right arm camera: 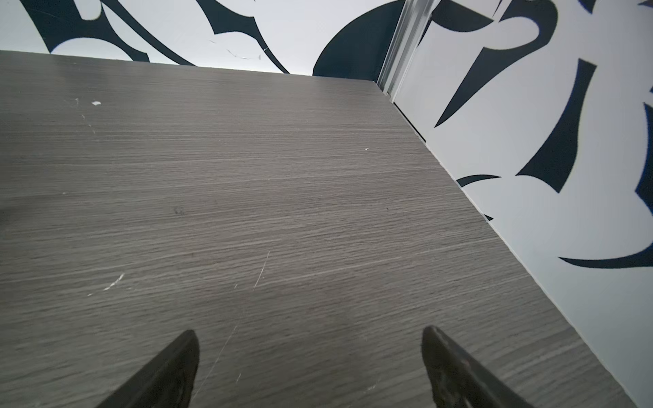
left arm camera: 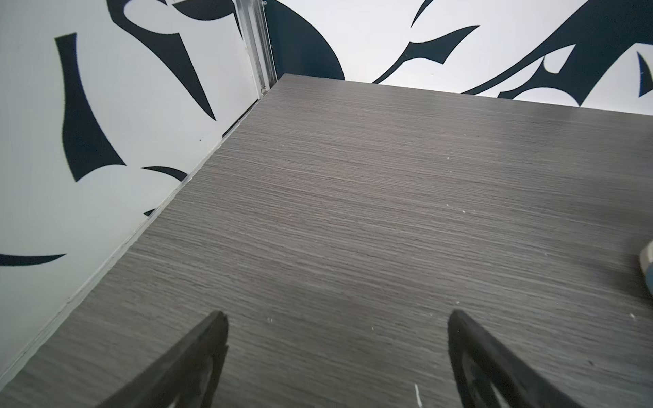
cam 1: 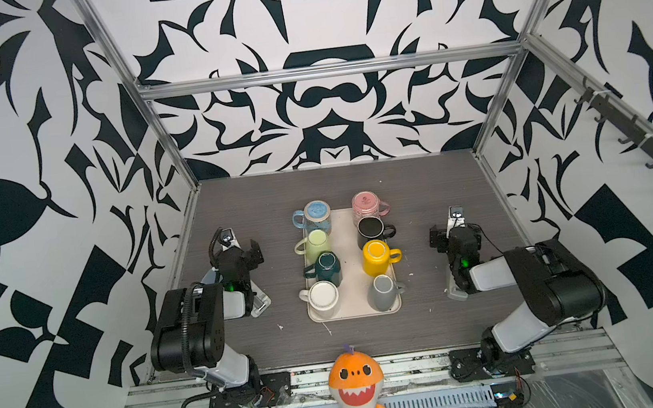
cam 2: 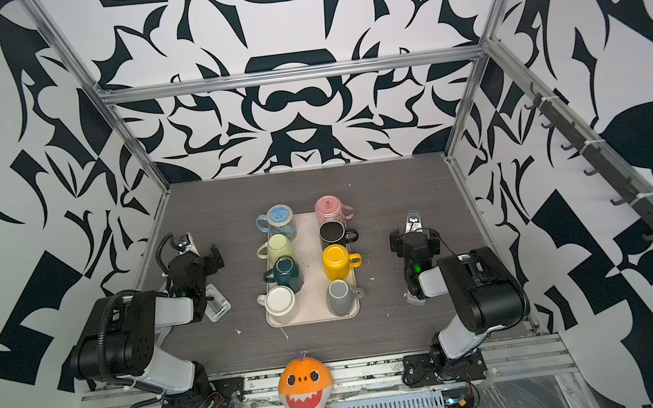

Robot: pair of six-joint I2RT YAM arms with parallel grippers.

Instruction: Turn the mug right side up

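Several mugs stand in two rows on a beige tray [cam 1: 353, 290] in the middle of the grey table, seen in both top views. They look upside down, bases up: blue [cam 1: 316, 213], pale green [cam 1: 315, 245], dark teal [cam 1: 325, 267] and white [cam 1: 323, 298] on the left; pink [cam 1: 365, 204], black [cam 1: 372, 229], yellow [cam 1: 376, 254] and grey [cam 1: 383, 290] on the right. My left gripper [cam 1: 238, 253] [left arm camera: 337, 314] hangs open over bare table left of the tray. The right gripper [cam 1: 451, 232] [right arm camera: 309, 332] hangs open to the tray's right. Neither holds anything.
An orange plush shark [cam 1: 355, 381] sits at the table's front edge between the arm bases. Patterned walls and aluminium posts close in the table on three sides. A rail of hooks [cam 1: 644, 143] runs along the right wall.
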